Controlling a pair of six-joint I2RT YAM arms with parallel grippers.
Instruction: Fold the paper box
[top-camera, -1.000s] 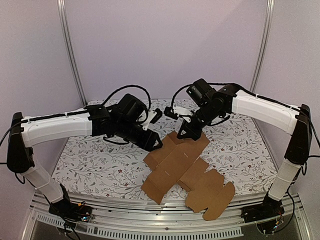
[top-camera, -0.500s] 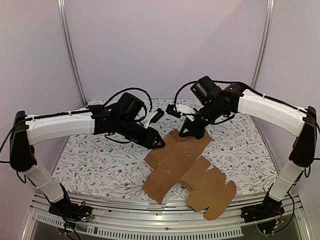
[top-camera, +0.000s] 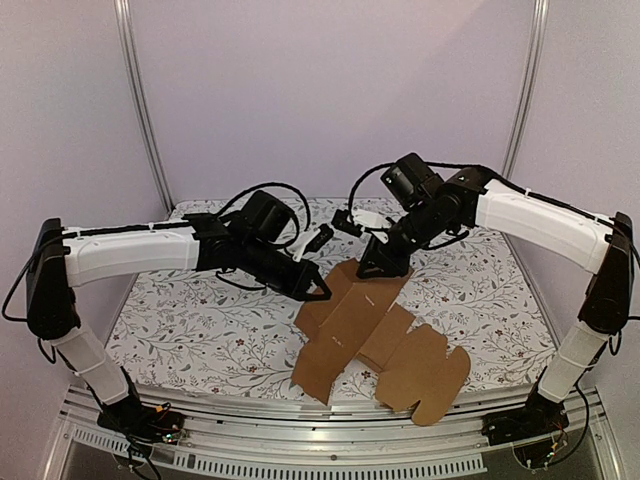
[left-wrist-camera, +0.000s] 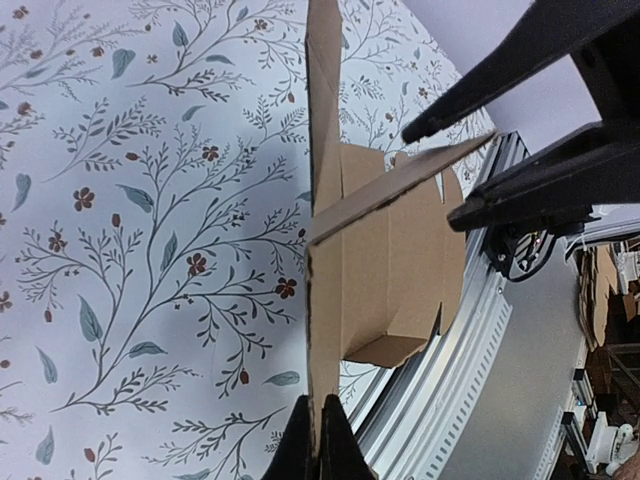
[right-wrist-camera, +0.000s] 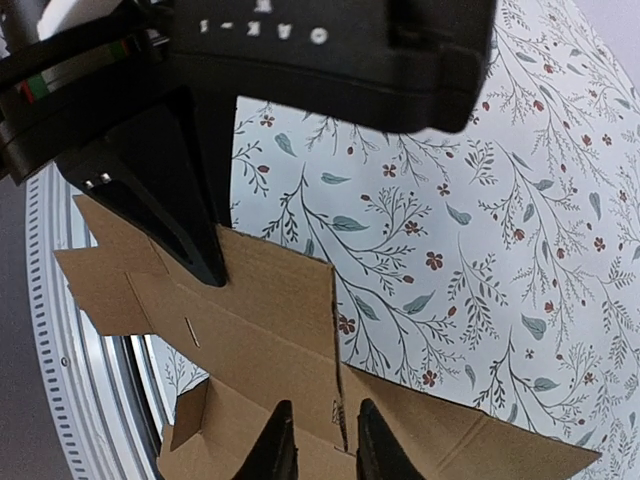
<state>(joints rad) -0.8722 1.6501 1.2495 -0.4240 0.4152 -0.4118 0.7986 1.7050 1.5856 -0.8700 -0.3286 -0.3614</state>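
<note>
The paper box (top-camera: 362, 322) is a flat brown die-cut sheet with creases and flaps, lying toward the table's near right. My left gripper (top-camera: 322, 291) is shut on its left edge. The left wrist view shows the sheet (left-wrist-camera: 400, 250) edge-on, pinched between my left gripper's (left-wrist-camera: 318, 445) fingers and lifted off the cloth. My right gripper (top-camera: 373, 268) is at the sheet's far edge. In the right wrist view my right gripper (right-wrist-camera: 318, 445) has its jaws a little apart, straddling a cut edge of the cardboard (right-wrist-camera: 260, 310) without pinching it.
A floral tablecloth (top-camera: 190, 330) covers the table. A slotted metal rail (top-camera: 330, 445) runs along the near edge, and the sheet's rounded flap reaches close to it. The two grippers stand close together over the sheet's far-left part.
My left gripper has shut on the sheet's left edge. My right gripper's jaws have parted slightly. The sheet has shifted a little to the right and its near right flaps have moved up in the top view.
</note>
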